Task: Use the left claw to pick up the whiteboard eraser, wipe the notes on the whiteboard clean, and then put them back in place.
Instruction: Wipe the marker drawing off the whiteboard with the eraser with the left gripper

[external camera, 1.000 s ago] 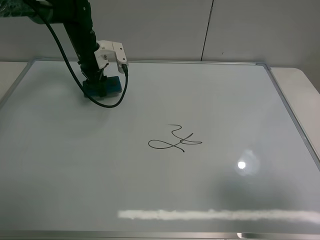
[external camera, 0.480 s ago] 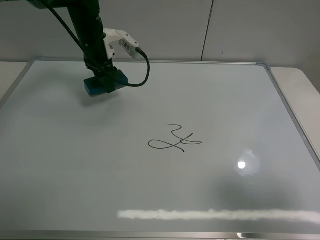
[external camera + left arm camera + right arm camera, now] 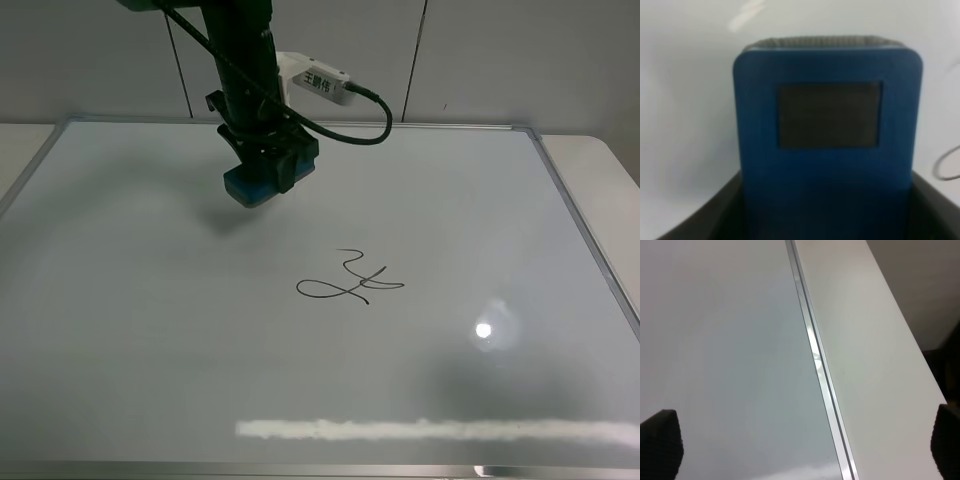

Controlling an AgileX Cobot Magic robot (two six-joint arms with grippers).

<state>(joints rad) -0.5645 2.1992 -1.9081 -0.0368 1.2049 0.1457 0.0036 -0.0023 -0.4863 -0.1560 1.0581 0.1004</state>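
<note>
The left hand pinches the whiteboard eraser over the far part of the whiteboard, left of the middle, with the notes well apart from it toward the near side and untouched. From the high camera the arm's black bulk covers most of the eraser's top, and only a blue edge shows under the fingers. A soft shadow lies just beside it, yet the felt is lifted clear of the board. The left wrist view is blurred: the blue block fills it, a dark rectangle on its face, the fingers cut off at the frame's foot. A black cable loops from the white module. The right hand is spread wide — only two dark fingertips show at the picture's edges — over the board's silver frame and the white counter.
</note>
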